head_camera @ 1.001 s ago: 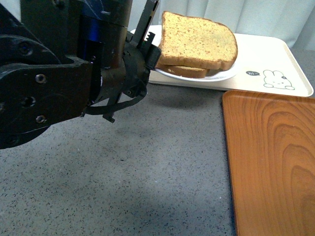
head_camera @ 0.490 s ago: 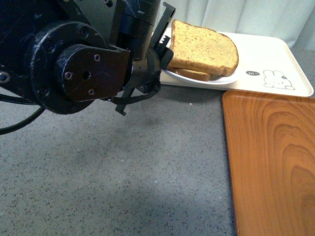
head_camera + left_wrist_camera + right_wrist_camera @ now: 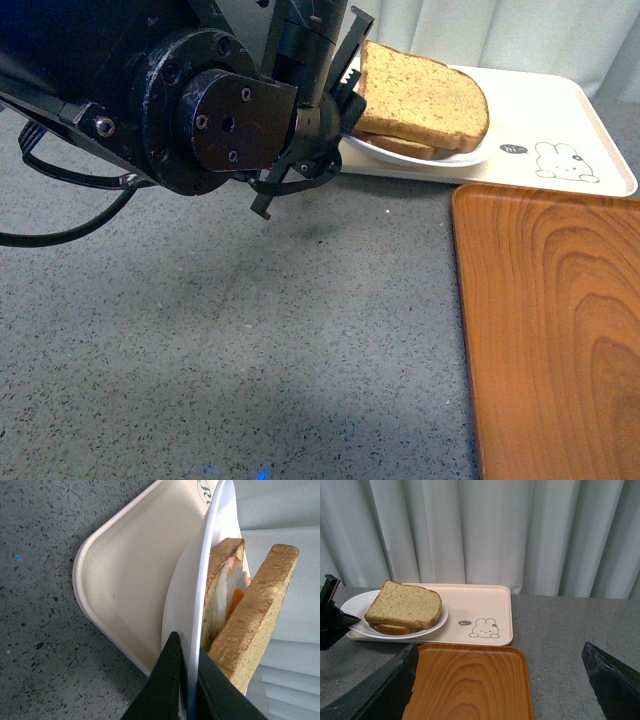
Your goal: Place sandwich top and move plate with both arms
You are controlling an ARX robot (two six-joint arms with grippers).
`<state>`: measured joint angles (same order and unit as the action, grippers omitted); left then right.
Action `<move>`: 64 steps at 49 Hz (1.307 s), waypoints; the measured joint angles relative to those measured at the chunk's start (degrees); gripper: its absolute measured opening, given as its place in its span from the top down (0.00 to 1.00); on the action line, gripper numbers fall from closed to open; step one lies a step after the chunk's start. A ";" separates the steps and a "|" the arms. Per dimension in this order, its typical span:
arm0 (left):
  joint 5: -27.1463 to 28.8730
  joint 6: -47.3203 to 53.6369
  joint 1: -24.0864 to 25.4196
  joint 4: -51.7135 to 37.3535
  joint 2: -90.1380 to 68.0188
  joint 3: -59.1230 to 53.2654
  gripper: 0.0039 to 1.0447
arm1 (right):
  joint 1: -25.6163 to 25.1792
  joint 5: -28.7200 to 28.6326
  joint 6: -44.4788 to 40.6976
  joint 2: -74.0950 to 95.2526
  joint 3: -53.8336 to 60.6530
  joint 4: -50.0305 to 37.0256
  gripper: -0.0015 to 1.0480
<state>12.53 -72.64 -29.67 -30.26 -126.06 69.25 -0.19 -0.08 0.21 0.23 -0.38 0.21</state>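
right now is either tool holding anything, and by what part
The left tool is clamped on the plate at its rim. The right tool is open, holding nothing.

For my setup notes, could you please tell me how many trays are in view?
2: the beige rabbit-print tray at the back, under the plate, and the wooden tray in front of it, empty. None seems hidden.

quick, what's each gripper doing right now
Left gripper: closed on the rim of the plate, beside the sandwich top.
Right gripper: open, holding nothing, above the wooden tray.
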 joint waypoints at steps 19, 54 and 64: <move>-0.04 0.50 1.33 2.60 -1.77 2.51 0.96 | 0.00 0.00 0.00 0.00 0.00 0.00 0.09; 2.93 12.46 4.85 9.09 4.15 -7.19 0.05 | 0.00 0.00 0.00 0.00 0.00 0.00 0.09; 1.77 18.75 7.41 7.87 12.24 -18.84 0.06 | 0.00 0.00 0.00 0.00 0.00 0.00 0.09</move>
<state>14.31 -53.89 -22.26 -22.39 -113.82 50.41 -0.19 -0.08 0.21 0.23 -0.38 0.21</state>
